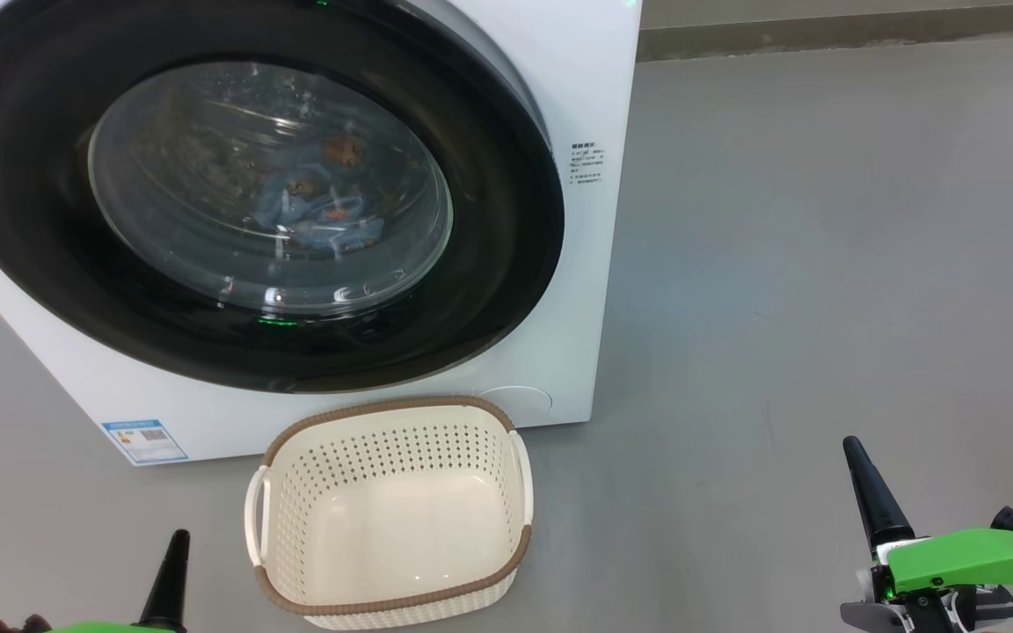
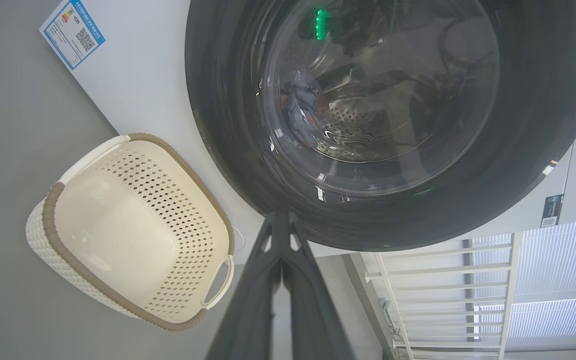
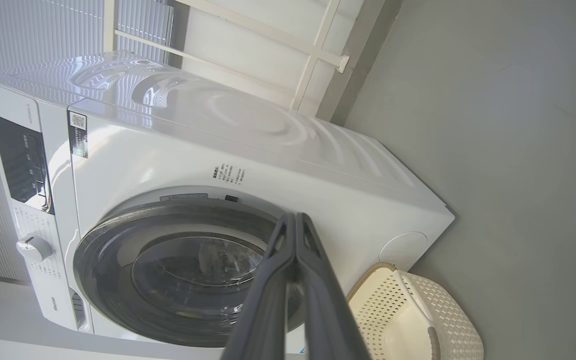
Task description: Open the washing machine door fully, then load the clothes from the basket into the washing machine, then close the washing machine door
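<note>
My left gripper (image 1: pixel 178 541) and right gripper (image 1: pixel 854 448) are clenched, empty; the light blue bear-printed fabric clothes (image 1: pixel 313 211) lie in the drum behind the closed round glossy black washing machine door (image 1: pixel 49 264); I judge them soft, light, limp: pinch a bunched fold; the cream perforated plastic basket (image 1: pixel 392 406) stands empty.

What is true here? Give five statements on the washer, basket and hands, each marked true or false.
1. The washing machine door is shut. True.
2. The basket stands on the floor before the washing machine. True.
3. The basket is full. False: it is empty; the clothes lie in the drum behind the glass.
4. The left hand and the right hand are shut, holding nothing. True.
5. The right hand touches the door. False: it hangs apart from it, over the floor.
</note>
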{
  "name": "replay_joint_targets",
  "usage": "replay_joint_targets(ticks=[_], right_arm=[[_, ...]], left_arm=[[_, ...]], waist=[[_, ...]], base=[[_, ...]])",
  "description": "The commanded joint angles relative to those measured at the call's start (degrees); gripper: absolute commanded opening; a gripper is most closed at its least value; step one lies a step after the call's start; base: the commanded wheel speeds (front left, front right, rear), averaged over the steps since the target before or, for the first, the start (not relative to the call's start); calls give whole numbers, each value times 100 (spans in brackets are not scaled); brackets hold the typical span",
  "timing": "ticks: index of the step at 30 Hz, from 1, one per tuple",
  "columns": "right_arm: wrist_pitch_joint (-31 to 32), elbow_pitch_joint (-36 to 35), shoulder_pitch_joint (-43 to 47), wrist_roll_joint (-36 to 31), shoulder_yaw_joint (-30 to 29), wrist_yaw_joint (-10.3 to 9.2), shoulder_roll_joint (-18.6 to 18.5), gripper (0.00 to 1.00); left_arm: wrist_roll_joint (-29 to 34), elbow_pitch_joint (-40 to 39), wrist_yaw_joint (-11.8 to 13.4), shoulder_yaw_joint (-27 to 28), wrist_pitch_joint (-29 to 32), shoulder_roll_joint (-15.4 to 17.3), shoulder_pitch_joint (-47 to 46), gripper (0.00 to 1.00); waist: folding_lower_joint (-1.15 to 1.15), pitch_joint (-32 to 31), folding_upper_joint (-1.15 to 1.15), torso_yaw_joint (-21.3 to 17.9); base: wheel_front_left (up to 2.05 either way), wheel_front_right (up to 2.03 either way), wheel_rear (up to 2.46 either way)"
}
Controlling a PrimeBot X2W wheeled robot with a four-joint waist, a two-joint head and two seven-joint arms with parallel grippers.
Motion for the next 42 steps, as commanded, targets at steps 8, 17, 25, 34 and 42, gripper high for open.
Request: replay_joint_targets(ticks=[8, 17, 25, 34, 42], right_arm=[[156, -265, 6, 535, -20, 8, 47, 0], [291, -345, 25, 964, -110, 8, 95, 0], [444, -435, 46, 1449, -212, 9, 150, 0], [510, -475, 55, 1662, -256, 9, 174, 0], [509, -475, 56, 1663, -255, 9, 174, 0]], left_arm=[[-573, -188, -14, 184, 172, 40, -313, 0], [-1043, -206, -14, 202, 306, 10, -377, 0], [-1574, -226, -15, 223, 457, -24, -451, 0], [-1806, -235, -15, 231, 523, -39, -483, 0], [-1807, -235, -15, 231, 523, -39, -483, 0]], waist=[[0, -5, 0, 31], [0, -9, 0, 60], [0, -14, 0, 94], [0, -16, 0, 108], [0, -16, 0, 108]], base=[[0, 0, 0], [0, 0, 0], [0, 0, 0], [0, 0, 0], [0, 0, 0]])
